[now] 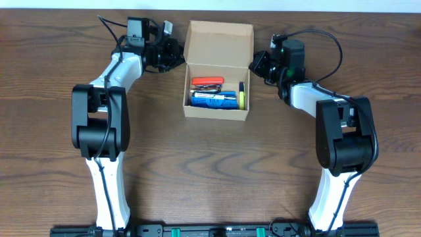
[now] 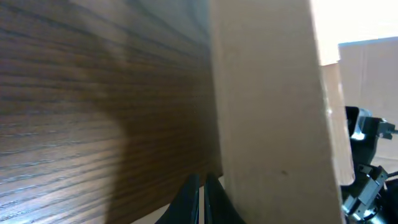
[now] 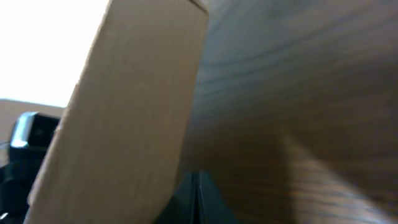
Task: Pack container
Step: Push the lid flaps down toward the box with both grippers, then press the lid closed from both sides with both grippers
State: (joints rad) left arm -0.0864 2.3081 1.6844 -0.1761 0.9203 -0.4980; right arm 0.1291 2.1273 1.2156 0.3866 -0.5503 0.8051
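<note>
The tan cardboard container (image 1: 217, 112) sits at the table's middle back with its flap lid (image 1: 219, 41) open and standing toward the back. Inside lie a red pen (image 1: 207, 82), blue pens (image 1: 214, 99) and a yellow item (image 1: 241, 96). My left gripper (image 1: 176, 58) is shut and empty beside the lid's left edge; the lid (image 2: 267, 106) fills the left wrist view right of the fingertips (image 2: 203, 186). My right gripper (image 1: 258, 64) is shut and empty beside the lid's right edge; the lid (image 3: 124, 118) lies left of its fingertips (image 3: 196, 183).
The dark wooden table (image 1: 217, 171) stretches all round the box. The two arm bases stand at the front left (image 1: 99, 125) and front right (image 1: 342, 131). Black cables loop behind each wrist.
</note>
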